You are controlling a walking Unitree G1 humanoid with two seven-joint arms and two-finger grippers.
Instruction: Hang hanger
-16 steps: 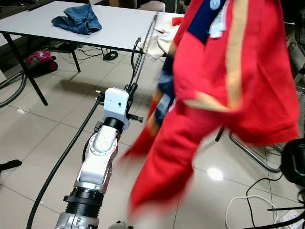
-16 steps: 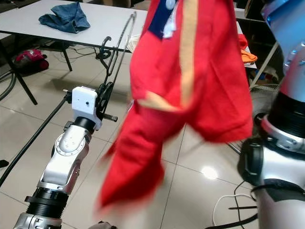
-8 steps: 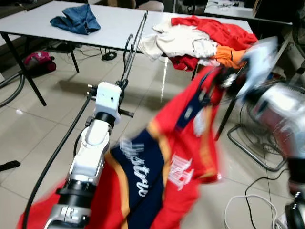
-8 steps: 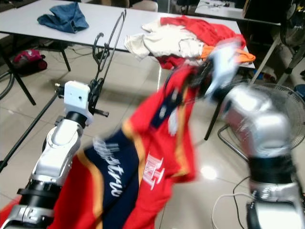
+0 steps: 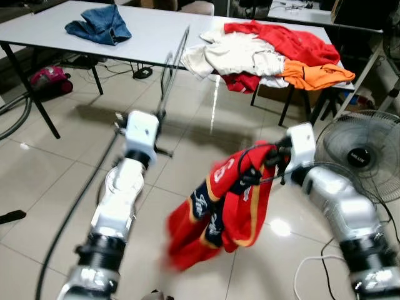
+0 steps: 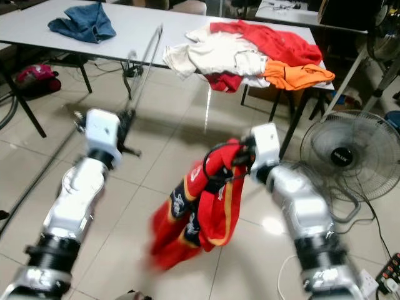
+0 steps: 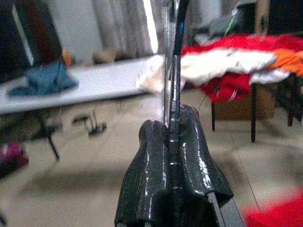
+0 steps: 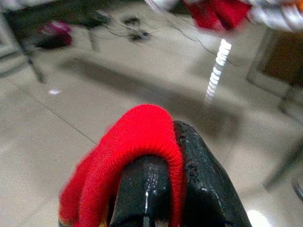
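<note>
At frame centre, the right gripper (image 5: 270, 164) pinches the ribbed collar of a red jersey (image 5: 220, 212) with navy and gold panels, which dangles in crumpled folds above the glossy tiled floor (image 5: 56, 169). Upper left, the left gripper (image 7: 173, 142) is pressed together on a thin black wire hanger (image 5: 172, 65), near the white worktop (image 5: 150, 31).

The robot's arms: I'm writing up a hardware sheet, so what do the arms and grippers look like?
Both arms are silver with black ring joints. Each wrist carries a boxy white camera housing. The left gripper and right gripper each have two glossy black fingers with a bumpy, textured surface.
</note>
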